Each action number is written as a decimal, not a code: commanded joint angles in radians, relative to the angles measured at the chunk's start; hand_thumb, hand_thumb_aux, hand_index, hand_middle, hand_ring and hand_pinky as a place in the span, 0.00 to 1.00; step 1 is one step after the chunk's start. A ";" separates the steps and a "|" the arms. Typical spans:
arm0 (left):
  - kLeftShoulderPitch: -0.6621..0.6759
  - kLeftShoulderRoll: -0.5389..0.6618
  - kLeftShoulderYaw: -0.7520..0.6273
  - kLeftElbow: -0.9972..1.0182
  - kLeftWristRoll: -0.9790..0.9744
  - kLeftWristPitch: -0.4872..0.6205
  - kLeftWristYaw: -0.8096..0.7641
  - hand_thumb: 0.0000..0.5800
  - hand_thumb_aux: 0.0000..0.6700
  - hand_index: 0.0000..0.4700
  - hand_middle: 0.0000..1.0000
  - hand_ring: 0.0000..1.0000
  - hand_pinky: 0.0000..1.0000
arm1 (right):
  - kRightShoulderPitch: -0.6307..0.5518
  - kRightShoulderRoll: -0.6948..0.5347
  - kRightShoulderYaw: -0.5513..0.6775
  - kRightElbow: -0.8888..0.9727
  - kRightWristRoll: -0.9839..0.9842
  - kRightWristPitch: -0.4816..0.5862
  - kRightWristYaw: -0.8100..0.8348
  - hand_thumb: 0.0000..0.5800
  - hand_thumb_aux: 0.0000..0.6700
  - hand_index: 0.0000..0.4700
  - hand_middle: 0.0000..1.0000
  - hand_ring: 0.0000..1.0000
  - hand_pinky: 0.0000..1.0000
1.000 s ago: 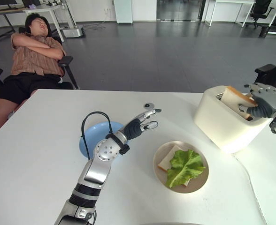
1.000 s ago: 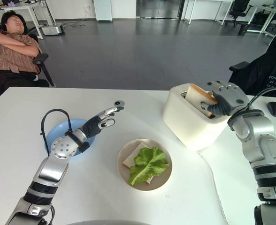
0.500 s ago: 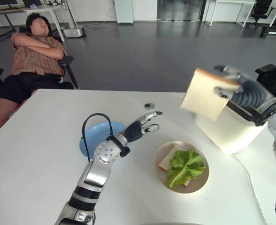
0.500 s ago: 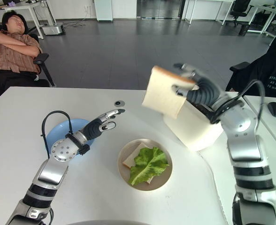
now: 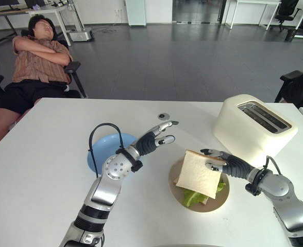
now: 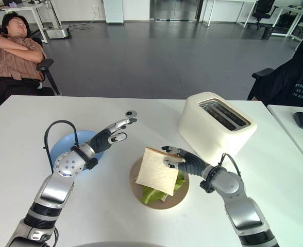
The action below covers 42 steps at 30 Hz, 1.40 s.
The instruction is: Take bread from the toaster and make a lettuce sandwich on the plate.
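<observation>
Above plate (image 5: 214,204) and lettuce (image 5: 189,197), bread slice (image 5: 199,174) in grip of right hand (image 5: 228,163).

We see a white table (image 5: 33,175) with a cream toaster (image 5: 252,131) whose slots are dark, a beige plate (image 5: 217,204) and a pale blue bowl (image 5: 97,153). The bread slice (image 5: 199,174) is off-white with a thin tan crust, and the lettuce (image 5: 188,197) is bright green. Our left hand (image 5: 152,140) and right hand (image 5: 229,165) are silver-grey with black fingertips. The cable (image 5: 92,139) at the left wrist is black.
</observation>
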 commanded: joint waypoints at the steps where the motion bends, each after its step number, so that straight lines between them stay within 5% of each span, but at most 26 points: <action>1: 0.007 0.007 0.002 -0.014 0.005 0.016 -0.002 0.00 0.00 0.00 0.00 0.00 0.00 | 0.013 0.012 0.007 0.026 -0.036 -0.017 -0.018 1.00 1.00 1.00 0.00 0.00 0.00; 14: 0.188 0.015 -0.303 -0.173 -0.221 -0.102 -0.298 0.00 0.00 0.00 0.00 0.00 0.00 | -0.017 0.030 -0.007 0.119 -0.087 -0.094 -0.053 1.00 1.00 1.00 0.00 0.00 0.00; 25: 0.105 -0.058 -0.327 0.281 -0.067 -0.339 -0.183 0.00 0.00 0.00 0.00 0.00 0.00 | -0.018 0.032 -0.005 0.116 -0.079 -0.096 -0.038 1.00 1.00 1.00 0.00 0.00 0.00; 29: 0.057 -0.120 -0.312 0.493 -0.118 -0.254 -0.206 0.00 0.00 0.00 0.00 0.00 0.00 | -0.010 0.024 0.004 0.118 -0.075 -0.092 -0.014 1.00 1.00 1.00 0.00 0.00 0.00; 30: 0.045 -0.130 -0.318 0.541 -0.117 -0.217 -0.219 0.00 0.00 0.00 0.00 0.00 0.00 | -0.007 0.018 0.007 0.115 -0.073 -0.088 -0.001 0.94 0.76 0.76 0.00 0.00 0.00; 31: 0.041 -0.140 -0.324 0.575 -0.128 -0.174 -0.238 0.00 0.00 0.00 0.00 0.00 0.00 | -0.008 0.013 0.008 0.111 -0.070 -0.086 0.010 0.77 0.52 0.52 0.00 0.00 0.00; 32: 0.040 -0.148 -0.330 0.595 -0.142 -0.148 -0.258 0.00 0.00 0.00 0.00 0.00 0.00 | -0.012 0.009 0.005 0.109 -0.069 -0.083 0.016 0.00 0.00 0.00 0.00 0.00 0.00; 37: 0.025 -0.178 -0.352 0.669 -0.170 -0.061 -0.293 0.00 0.00 0.00 0.00 0.00 0.00 | -0.127 0.018 -0.078 0.092 -0.076 -0.144 -0.050 0.00 0.00 0.00 0.00 0.00 0.00; 42: 0.020 -0.205 -0.363 0.739 -0.181 -0.025 -0.305 0.00 0.00 0.00 0.00 0.00 0.00 | -0.293 0.086 -0.195 0.025 -0.194 -0.327 -0.320 0.00 0.00 0.00 0.00 0.00 0.00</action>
